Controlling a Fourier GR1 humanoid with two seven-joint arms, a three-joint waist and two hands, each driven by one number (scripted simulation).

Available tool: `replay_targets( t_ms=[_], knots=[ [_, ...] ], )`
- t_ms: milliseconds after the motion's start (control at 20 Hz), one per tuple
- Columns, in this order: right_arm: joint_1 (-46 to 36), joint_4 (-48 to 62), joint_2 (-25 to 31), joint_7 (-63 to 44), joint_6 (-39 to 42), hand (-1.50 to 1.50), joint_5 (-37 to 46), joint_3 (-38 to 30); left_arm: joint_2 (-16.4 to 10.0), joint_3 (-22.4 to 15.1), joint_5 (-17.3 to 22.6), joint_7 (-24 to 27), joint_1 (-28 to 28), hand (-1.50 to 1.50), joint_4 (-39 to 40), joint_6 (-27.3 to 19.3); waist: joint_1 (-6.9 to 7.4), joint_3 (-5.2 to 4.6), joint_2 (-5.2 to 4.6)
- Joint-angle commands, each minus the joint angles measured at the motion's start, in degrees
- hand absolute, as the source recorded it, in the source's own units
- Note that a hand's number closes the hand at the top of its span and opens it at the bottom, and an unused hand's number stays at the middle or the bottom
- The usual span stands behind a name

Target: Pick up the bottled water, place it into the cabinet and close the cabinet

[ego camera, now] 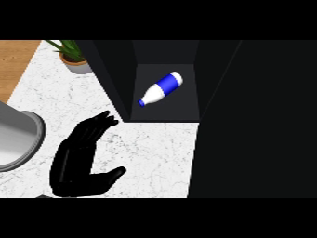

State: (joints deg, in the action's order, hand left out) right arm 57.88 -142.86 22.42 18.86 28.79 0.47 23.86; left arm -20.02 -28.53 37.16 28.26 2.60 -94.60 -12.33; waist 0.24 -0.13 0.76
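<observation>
The bottled water (161, 88), white with a blue label and blue cap, lies on its side on the floor of the black cabinet (166, 113), cap toward the front left. The cabinet's inside shows open toward me. My left hand (78, 162) hovers above the white marble counter (147, 148) at the lower left. Its fingers are straight and its thumb is spread. The fingertips (108, 118) lie just short of the cabinet's front left corner and hold nothing. A wide black panel (264, 121) fills the right side. My right hand does not show.
A grey metal pot (9, 135) stands at the left edge of the counter. A potted green plant (73, 56) sits at the back left, beside the cabinet's left wall. Wooden floor (3, 60) shows beyond the counter's left edge.
</observation>
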Motion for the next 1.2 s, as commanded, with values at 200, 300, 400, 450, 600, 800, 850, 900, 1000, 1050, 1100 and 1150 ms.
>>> replay_targets(
  t_ms=[200, 300, 400, 450, 600, 800, 850, 900, 1000, 1050, 1100, 1150],
  knots=[
    [-1.01, -10.79, 5.92, -6.31, 2.69, 1.5, 10.38, 9.18, -6.34, 5.41, 7.07, -0.61, -11.39, -1.5, -9.77, 4.12, 1.2, -0.25, 0.3],
    [-3.8, -11.61, 6.27, -7.44, 2.56, 1.5, 11.07, 11.18, -7.31, 7.29, 8.71, -1.1, -11.24, -1.5, -10.11, 5.35, 1.05, -0.28, 0.11],
    [-5.47, -12.01, 6.49, -8.63, 2.51, 1.5, 12.04, 14.42, -8.33, 8.59, 8.92, -0.39, -12.9, -1.5, -10.47, 5.63, 1.01, -0.38, 0.41],
    [-6.88, -11.34, 7.31, -10.36, 2.64, 1.5, 12.21, 14.63, -9.52, 9.33, 9.35, -0.26, -13.43, -1.5, -9.77, 7.13, 1.78, -0.56, 0.26],
    [-10.76, -10.02, 7.55, -11.07, 2.12, 1.5, 13.03, 15.95, -10.12, 10.14, 10.37, 0.41, -15.26, -1.5, -11.05, 8.54, 2.6, -0.7, 0.4],
    [-12.22, -8.25, 5.72, -13.85, -0.04, 1.5, 9.5, 21.35, -12.17, 11.78, 12.07, 0.27, -17.47, -1.5, -11.82, 11.2, 3.64, -0.77, -0.27],
    [-11.69, -7.47, 4.62, -13.74, -1.34, 1.5, 9.19, 22.78, -13.61, 13.02, 12.69, -0.15, -17.84, -1.5, -12.44, 12.02, 3.2, -0.72, -0.04],
    [-11.95, -7.02, 4.22, -14.94, -2.09, 1.5, 7.7, 23.26, -14.22, 14.32, 13.95, -0.13, -17.89, -1.5, -11.98, 13.27, 3.79, -0.78, -0.56],
    [-12.3, -7.18, 2.62, -14.3, -2.92, 1.5, 4.64, 25.44, -14.69, 14.56, 14.57, 0.07, -19.18, -1.5, -12.4, 14.59, 4.62, -0.75, -0.69],
    [-12.96, -5.48, 1.37, -14.06, -3.63, 1.5, 3.93, 26.29, -15.4, 15.05, 14.99, -0.2, -19.53, -1.5, -13.15, 15.13, 5.14, -0.67, -0.75],
    [-13.26, -5.55, 1.54, -14.41, -3.52, 1.5, 3.52, 26.75, -16.46, 16.0, 14.81, 0.0, -19.75, -1.5, -12.31, 16.02, 5.34, -0.71, -0.85],
    [-13.46, -5.83, 1.39, -14.71, -3.83, 1.5, 3.44, 26.98, -16.19, 16.31, 16.15, 0.19, -20.42, -1.5, -12.78, 17.02, 5.46, -0.72, -0.79]
  ],
)
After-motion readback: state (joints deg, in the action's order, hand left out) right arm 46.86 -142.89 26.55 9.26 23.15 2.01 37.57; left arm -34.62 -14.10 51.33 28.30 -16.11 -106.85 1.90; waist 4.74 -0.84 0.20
